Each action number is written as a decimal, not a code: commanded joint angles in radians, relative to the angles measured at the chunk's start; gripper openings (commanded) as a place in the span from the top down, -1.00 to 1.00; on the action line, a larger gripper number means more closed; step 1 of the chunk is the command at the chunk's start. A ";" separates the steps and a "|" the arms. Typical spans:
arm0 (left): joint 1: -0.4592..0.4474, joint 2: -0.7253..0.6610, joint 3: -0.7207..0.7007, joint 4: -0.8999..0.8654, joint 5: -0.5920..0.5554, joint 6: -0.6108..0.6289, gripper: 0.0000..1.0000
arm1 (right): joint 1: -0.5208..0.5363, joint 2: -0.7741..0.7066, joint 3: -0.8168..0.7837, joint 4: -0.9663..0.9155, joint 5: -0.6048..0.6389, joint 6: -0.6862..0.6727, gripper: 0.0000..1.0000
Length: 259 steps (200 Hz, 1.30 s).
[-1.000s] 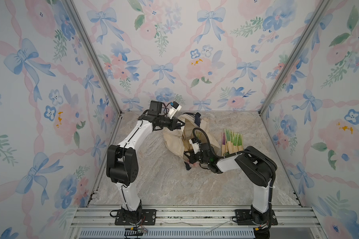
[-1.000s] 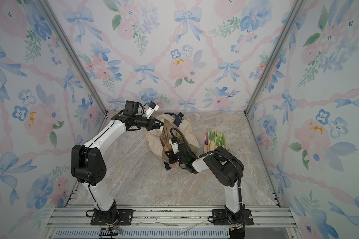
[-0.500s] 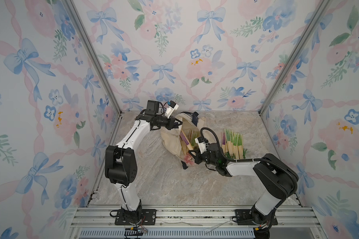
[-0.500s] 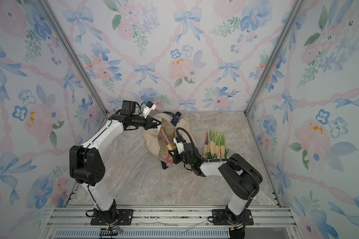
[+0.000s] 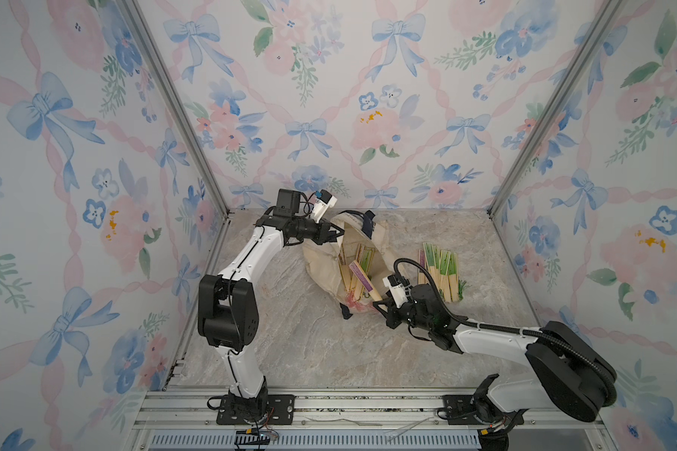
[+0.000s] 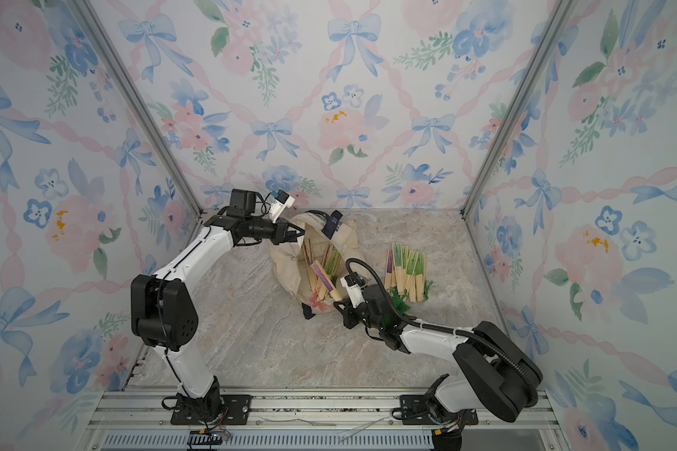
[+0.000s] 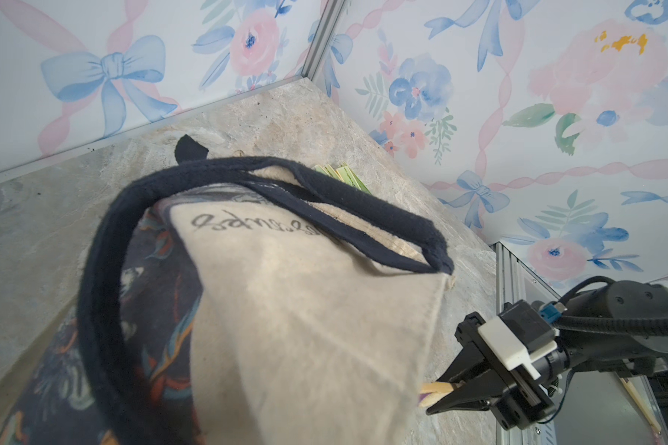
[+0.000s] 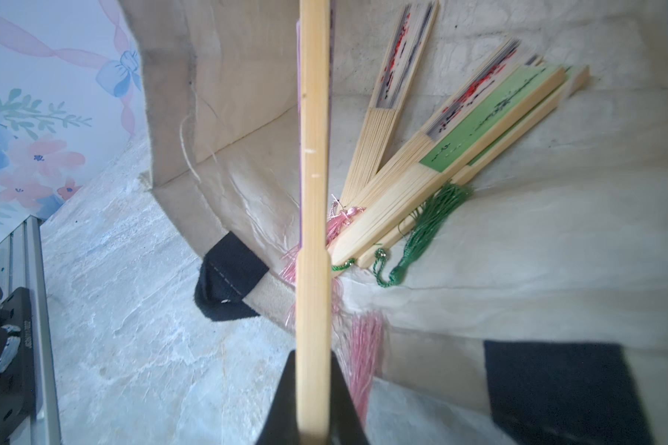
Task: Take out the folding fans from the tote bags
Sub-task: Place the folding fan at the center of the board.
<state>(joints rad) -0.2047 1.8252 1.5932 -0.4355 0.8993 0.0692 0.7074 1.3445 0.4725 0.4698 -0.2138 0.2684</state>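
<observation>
In both top views, left of centre in the frame, the left gripper point(image 5: 335, 234) point(image 6: 296, 234) is pinching the raised rim of the cream tote bag point(image 5: 321, 263) point(image 6: 286, 267). Its fingers are clenched on the cloth and are holding the mouth open toward the lower right. The bag is lying on the marble-patterned tabletop point(image 5: 298, 351) just below mid-frame. In the left wrist view, a navy strap handle point(image 7: 105, 269) is looping across the bag's side next to script lettering.

Inside the open mouth, several closed folding fans point(image 5: 367, 256) point(image 8: 440, 154) are lying spread apart, with green and pink tassels at their pivot ends. Over them, a purple folding fan point(image 5: 363, 280) point(image 6: 326, 280) point(image 8: 314, 173) is slanting out of the bag's mouth. The right gripper point(image 5: 380, 306) point(image 6: 340, 304) point(image 7: 459, 389) is squeezing its pale bamboo end tightly between its fingers. A pink tassel point(image 8: 363, 366) is hanging beside that end.

Further right, a row of green and purple folding fans point(image 5: 438, 269) point(image 6: 407, 269) is lying side by side on the tabletop, clear of the bag.
</observation>
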 commanded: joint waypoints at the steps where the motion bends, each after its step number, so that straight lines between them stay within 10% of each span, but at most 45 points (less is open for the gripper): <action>1: 0.008 0.005 0.025 0.025 0.032 -0.014 1.00 | -0.004 -0.111 -0.010 -0.095 -0.040 -0.056 1.00; 72: 0.017 0.006 0.014 0.024 0.030 -0.016 1.00 | -0.045 -0.467 0.134 -0.424 -0.078 -0.158 1.00; 125: 0.016 -0.020 -0.005 0.026 0.033 -0.008 1.00 | -0.340 -0.586 0.145 -0.454 -0.062 -0.027 1.00; 167: 0.015 -0.027 -0.013 0.025 0.035 -0.008 1.00 | -0.557 -0.364 0.203 -0.564 -0.045 -0.002 1.00; 259: 0.002 -0.037 -0.015 0.024 0.039 -0.006 1.00 | -0.633 0.183 0.422 -0.675 0.184 -0.019 1.00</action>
<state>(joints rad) -0.1967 1.8259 1.5909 -0.4355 0.9062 0.0654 0.0856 1.4582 0.8242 -0.1398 -0.1009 0.2474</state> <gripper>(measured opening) 0.057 0.092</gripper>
